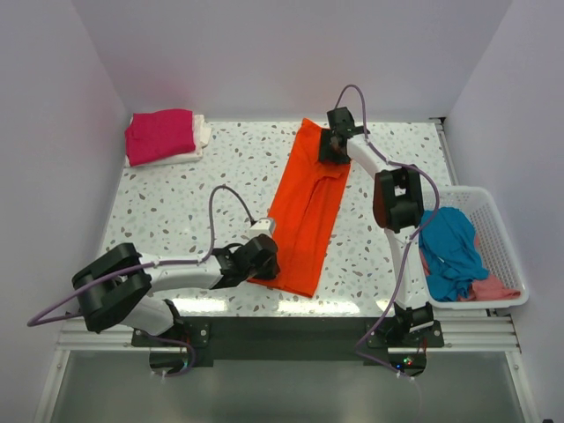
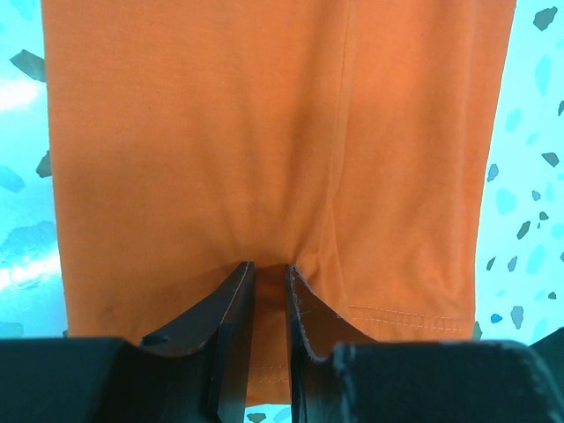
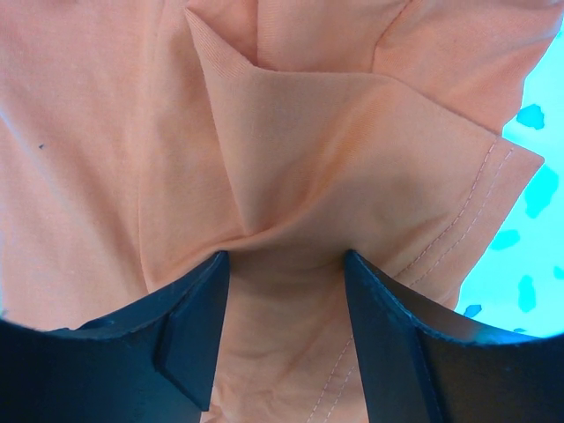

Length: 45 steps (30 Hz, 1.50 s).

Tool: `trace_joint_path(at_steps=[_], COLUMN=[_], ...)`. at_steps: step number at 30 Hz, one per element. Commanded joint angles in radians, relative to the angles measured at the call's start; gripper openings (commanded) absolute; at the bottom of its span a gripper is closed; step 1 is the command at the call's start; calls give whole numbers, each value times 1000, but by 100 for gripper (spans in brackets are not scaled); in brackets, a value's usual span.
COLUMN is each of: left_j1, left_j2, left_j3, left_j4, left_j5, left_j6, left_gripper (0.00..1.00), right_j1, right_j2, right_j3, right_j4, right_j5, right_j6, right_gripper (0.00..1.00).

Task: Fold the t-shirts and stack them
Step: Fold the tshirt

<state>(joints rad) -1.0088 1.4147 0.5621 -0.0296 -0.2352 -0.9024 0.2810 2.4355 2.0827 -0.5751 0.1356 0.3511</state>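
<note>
The bright orange t-shirt [image 1: 308,207] lies on the speckled table as a long narrow strip, running from the far middle to the near edge. My left gripper [image 1: 263,256] is at its near end, and in the left wrist view [image 2: 269,264] the jaws stand close together, pinching a pucker of orange cloth [image 2: 264,132] near the stitched hem. My right gripper [image 1: 333,145] is at the far end. In the right wrist view [image 3: 285,254] the jaws stand wide apart, pressed down on bunched cloth [image 3: 132,132] beside a folded sleeve.
A folded magenta-pink t-shirt [image 1: 160,134] lies on a folded white one [image 1: 203,134] at the back left. A white slatted basket [image 1: 502,229] at the right edge holds a crumpled teal-blue t-shirt [image 1: 449,242] and a salmon-pink one [image 1: 493,286].
</note>
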Motion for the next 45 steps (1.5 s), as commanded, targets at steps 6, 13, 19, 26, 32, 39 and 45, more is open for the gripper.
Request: trace_joint_path(at_steps=[6,13,19,26,32,39,45], left_j1=[-34,-56,-83,-96,-94,1,76], left_j2=[32,70,104,93,-6,-178,-325], left_j3=[65,97,124,133,170,128,-22], left_j4=[-33,-6,11,14,-48,-168,-161], left_j5=[31,68,91,88,10,-27,71], left_j6=[19,42,59,85,129,100,83], left_gripper=[25,26,28,33,48,59,60], right_j1=[-11,-11,-9,-9,6,135,404], right_j2=[-4,-42,-116,-254,-472,-831,-1110], right_j3=[51,73,60,19,-286,-905,-1275], right_j4=[17,1,-3,-26,9,99,110], right_j5=[-2,5,18,55,71,75,84], right_j6=[-46,-57,-49,-34,63,228,489], right_gripper=[68,73,81,93,94,90,79])
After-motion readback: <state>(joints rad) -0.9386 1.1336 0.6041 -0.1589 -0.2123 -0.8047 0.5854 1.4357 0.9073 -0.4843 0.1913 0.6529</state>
